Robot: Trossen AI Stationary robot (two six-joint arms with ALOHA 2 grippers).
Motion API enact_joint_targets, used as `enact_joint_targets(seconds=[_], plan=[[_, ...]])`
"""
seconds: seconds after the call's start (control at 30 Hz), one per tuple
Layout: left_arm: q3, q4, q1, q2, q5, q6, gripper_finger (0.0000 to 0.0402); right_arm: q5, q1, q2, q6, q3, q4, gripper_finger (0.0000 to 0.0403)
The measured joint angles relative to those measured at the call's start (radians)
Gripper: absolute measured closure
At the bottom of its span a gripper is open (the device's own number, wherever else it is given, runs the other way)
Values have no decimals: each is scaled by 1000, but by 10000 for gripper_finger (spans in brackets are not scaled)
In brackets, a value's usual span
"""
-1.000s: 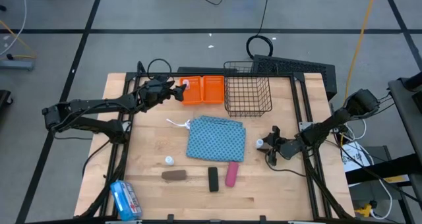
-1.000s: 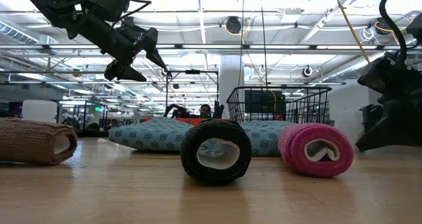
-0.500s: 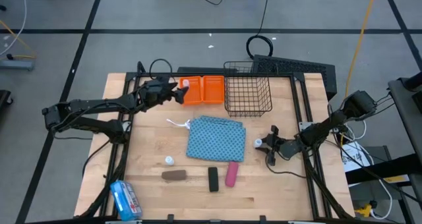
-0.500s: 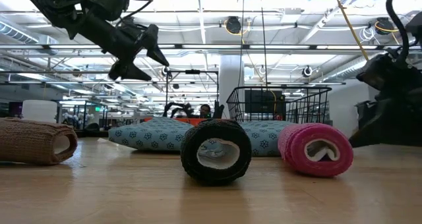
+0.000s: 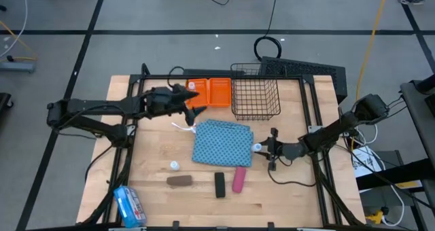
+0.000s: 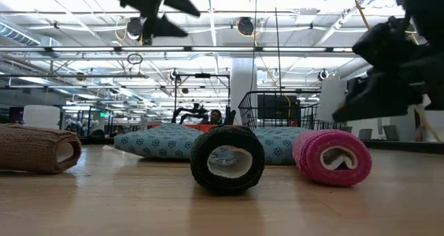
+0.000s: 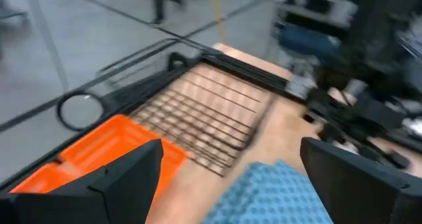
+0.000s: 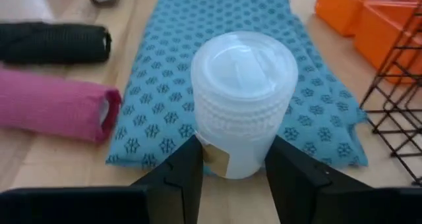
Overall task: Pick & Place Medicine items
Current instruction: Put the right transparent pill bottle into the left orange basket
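My right gripper is shut on a tiny white round bottle at the right edge of the blue patterned cloth. My left gripper is open and holds nothing, hovering by the near edge of the orange tray, where another white bottle lies. A third white bottle stands on the table. The brown roll, black roll and pink roll lie on their sides near the table's near edge. My right gripper pinches the white bottle by its lower body, one finger on each side, below the ribbed cap. The fingers come roughly level from the table's right side. The bottle sits upright, cap up, lifted clear of the table beside the cloth's edge.
A black wire basket stands right of the orange tray at the far edge. A blue and white packet lies at the near left corner. A white cord lies at the cloth's far left corner. Bare wood shows left of the cloth.
My right gripper has carried the white bottle toward the table's left, from near the right edge up to the cloth's right edge, and has risen. My left gripper has drawn back from over the orange tray toward the near side and moved up.
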Motion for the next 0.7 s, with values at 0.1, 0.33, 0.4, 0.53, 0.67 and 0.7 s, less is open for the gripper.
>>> enact_joint_targets(seconds=[0.1, 0.33, 0.4, 0.53, 0.67, 0.7], plan=[[80, -90, -63, 65, 1, 36, 34, -33, -26, 8, -18, 38, -31, 276], [364, -351, -161, 333, -6, 115, 34, -118, -85, 98, -81, 140, -52, 276], [438, -396, -186, 413, -6, 170, 34, -142, -99, 139, -91, 168, -47, 276], [553, -418, -230, 567, -5, 288, 34, -156, -118, 218, -104, 202, -51, 278], [629, -428, -249, 696, 27, 351, 34, -193, -144, 275, -94, 219, -48, 278], [646, -433, -250, 724, 47, 352, 34, -193, -148, 285, -92, 220, -43, 278]])
